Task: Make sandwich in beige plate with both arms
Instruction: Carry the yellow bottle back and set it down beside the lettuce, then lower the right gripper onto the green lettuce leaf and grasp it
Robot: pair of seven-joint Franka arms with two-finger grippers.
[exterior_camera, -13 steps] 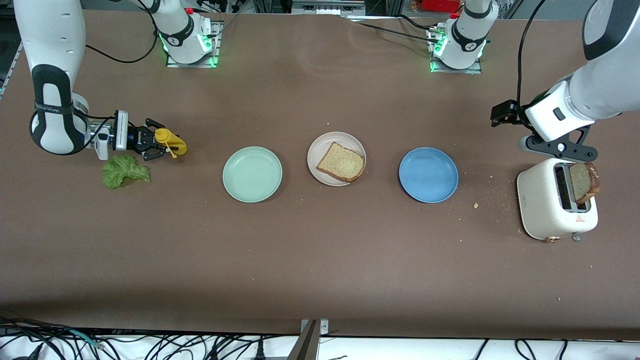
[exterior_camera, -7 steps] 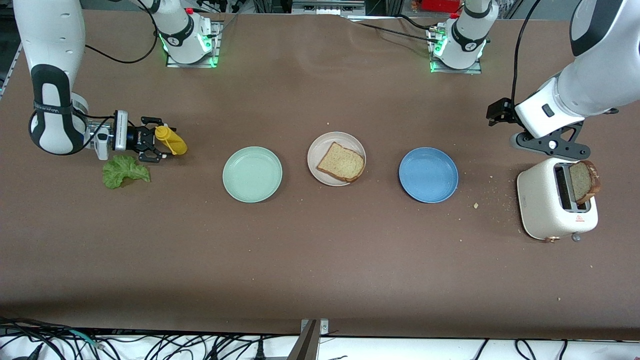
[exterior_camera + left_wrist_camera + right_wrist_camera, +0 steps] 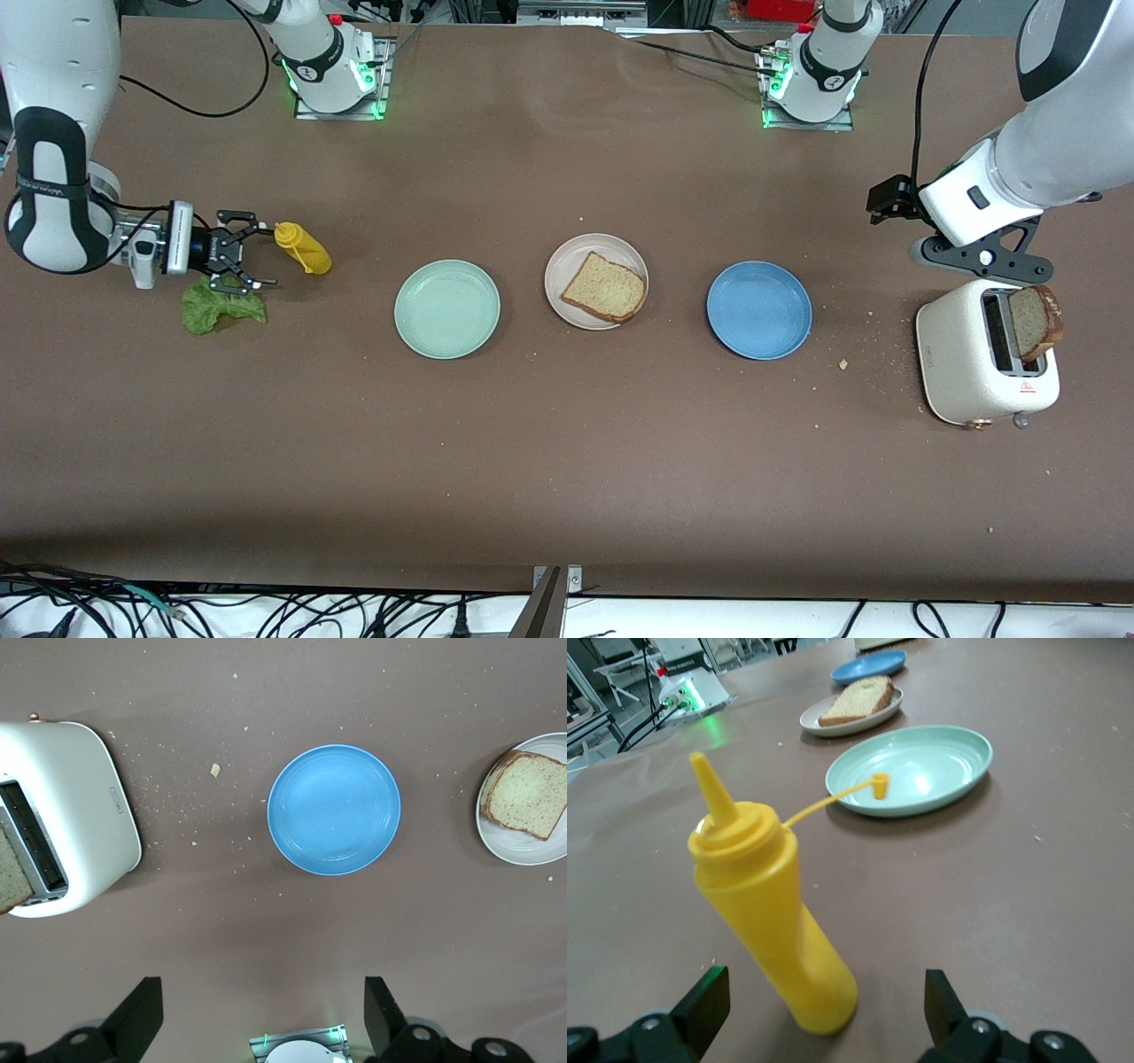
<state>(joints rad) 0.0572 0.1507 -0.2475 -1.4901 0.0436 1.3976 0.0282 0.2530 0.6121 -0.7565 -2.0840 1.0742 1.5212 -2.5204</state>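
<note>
Bread point(image 3: 604, 287) lies as one tan slice on the beige plate point(image 3: 567, 257), which you will find at the middle of the brown bench point(image 3: 567, 478). A mint-green plate point(image 3: 446, 308) sits beside it toward the right arm's end, and a blue plate point(image 3: 758, 309) sits beside it toward the left arm's end. Your right pincer point(image 3: 241, 251) is low over the bench at the right arm's end, its fingers spread wide and grasping nothing. A yellow squeeze bottle point(image 3: 303, 248) stands just in front of those fingers, apart from them, its cap hanging loose on a thin strap. A ruffled green lettuce leaf point(image 3: 221, 305) lies on the bench just beside that pincer, nearer the front camera. Your left pincer point(image 3: 257, 1014) hangs released and empty, up in the air over bare bench between the blue plate and a white toaster point(image 3: 983, 354). A second bread slice point(image 3: 1035, 321) stands up out of one toaster slot. Crumbs are scattered on the bench around the toaster.
</note>
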